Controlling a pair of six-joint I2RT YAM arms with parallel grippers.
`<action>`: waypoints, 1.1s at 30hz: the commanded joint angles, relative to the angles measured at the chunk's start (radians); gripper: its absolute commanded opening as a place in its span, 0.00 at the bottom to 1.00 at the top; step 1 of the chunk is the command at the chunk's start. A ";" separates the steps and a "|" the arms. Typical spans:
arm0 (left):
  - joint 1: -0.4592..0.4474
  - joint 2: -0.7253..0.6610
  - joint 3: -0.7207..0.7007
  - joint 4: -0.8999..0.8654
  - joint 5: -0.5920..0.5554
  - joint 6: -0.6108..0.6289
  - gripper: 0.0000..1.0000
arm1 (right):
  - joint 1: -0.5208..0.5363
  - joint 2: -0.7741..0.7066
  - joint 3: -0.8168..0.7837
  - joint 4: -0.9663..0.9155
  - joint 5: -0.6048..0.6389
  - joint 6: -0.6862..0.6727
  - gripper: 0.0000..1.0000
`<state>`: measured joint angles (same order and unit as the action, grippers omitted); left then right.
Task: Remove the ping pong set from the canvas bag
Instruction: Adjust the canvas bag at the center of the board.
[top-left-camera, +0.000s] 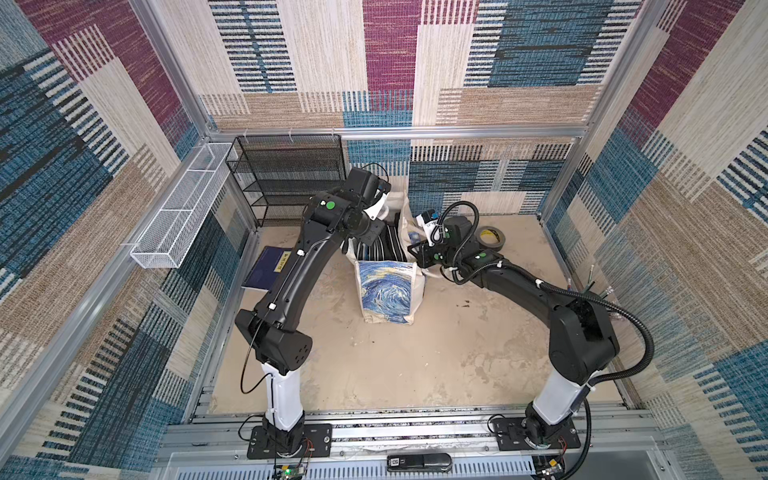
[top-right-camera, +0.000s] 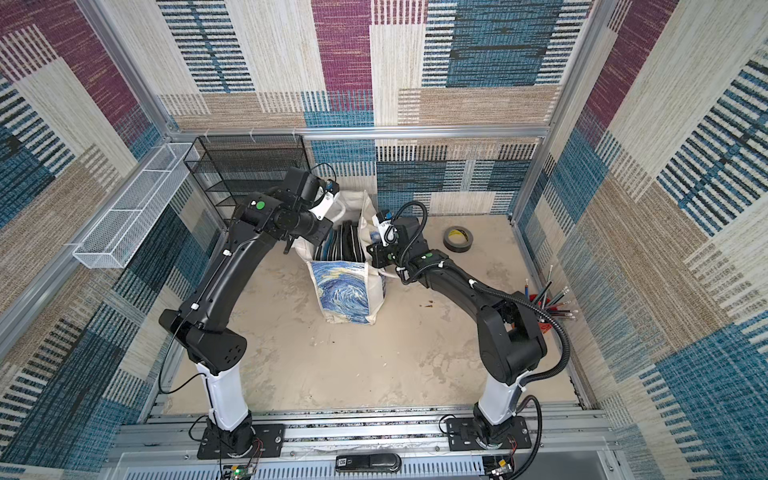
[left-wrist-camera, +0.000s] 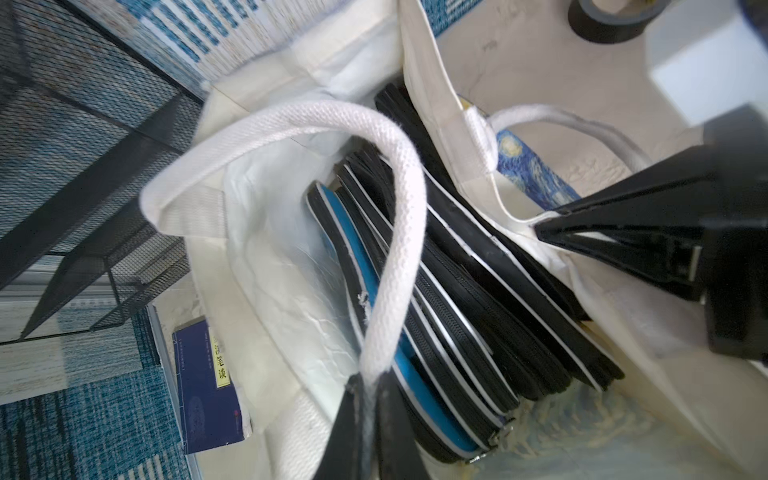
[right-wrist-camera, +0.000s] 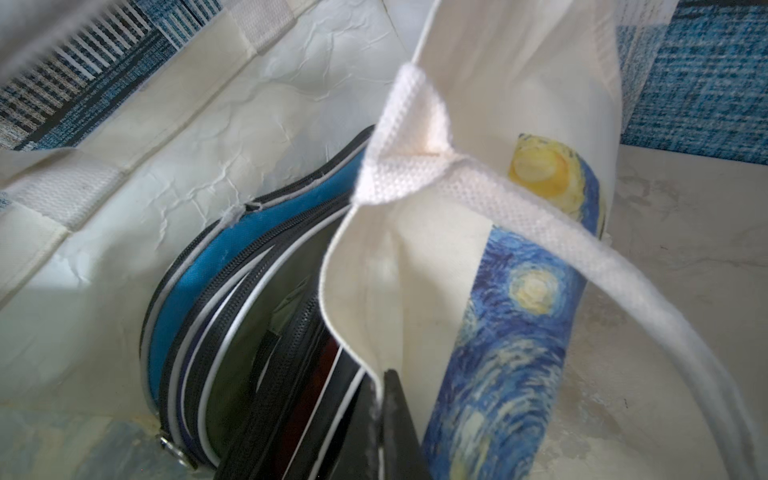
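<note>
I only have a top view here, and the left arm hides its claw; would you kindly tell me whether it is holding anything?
Observer: Yes. The left wrist view shows the left claw shut on the white handle of the canvas bag.
Operator: Thank you. And what about the other one?
Observer: The right wrist view shows the right claw pinching the bag's rim, on a wall that is printed blue and yellow outside.
Operator: What does the set look like from there?
Observer: The ping pong set is a black zipped case with a blue panel. It stands on edge inside the open mouth, and neither claw holds it.
</note>
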<state>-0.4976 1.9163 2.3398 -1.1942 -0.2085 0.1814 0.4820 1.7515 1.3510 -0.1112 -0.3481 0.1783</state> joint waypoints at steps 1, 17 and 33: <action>0.025 -0.022 0.004 0.010 -0.093 -0.049 0.00 | 0.001 -0.004 0.010 -0.057 -0.014 0.004 0.00; 0.286 -0.462 -0.655 0.346 -0.324 -0.383 0.00 | 0.000 -0.048 -0.008 -0.064 0.037 0.010 0.00; 0.349 -0.437 -0.894 0.488 0.064 -0.558 1.00 | 0.000 -0.141 -0.004 -0.106 0.059 0.012 0.00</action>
<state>-0.1558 1.4815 1.4624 -0.7753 -0.2687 -0.3313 0.4805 1.6253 1.3399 -0.1898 -0.2768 0.1818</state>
